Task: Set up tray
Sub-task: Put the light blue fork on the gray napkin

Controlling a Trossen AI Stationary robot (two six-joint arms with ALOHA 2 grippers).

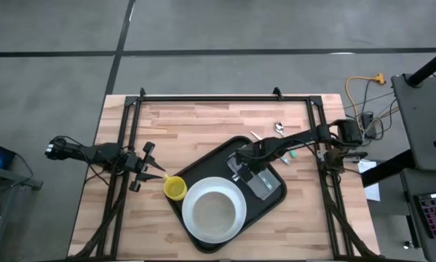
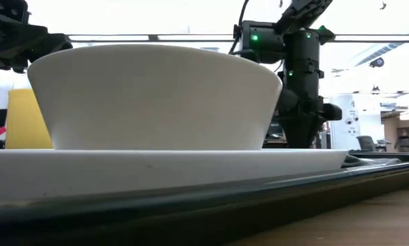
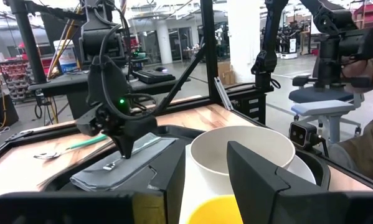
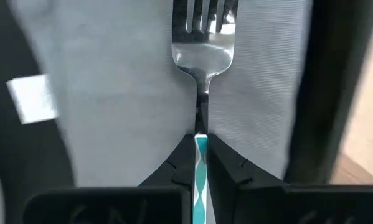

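A fork [image 4: 202,56] is pinched by its handle in the right claw [image 4: 200,144], above a grey napkin [image 4: 136,93] on the black tray [image 1: 204,164]. A yellow cup [image 1: 175,188] stands near the left claw [image 1: 159,177], just beside the tray.

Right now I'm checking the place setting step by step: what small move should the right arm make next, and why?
Probably open and lift away. The right gripper is shut on the fork, whose tines already lie over the grey napkin on the black tray. Whether the fork fully rests there is unclear, so lower slightly first.
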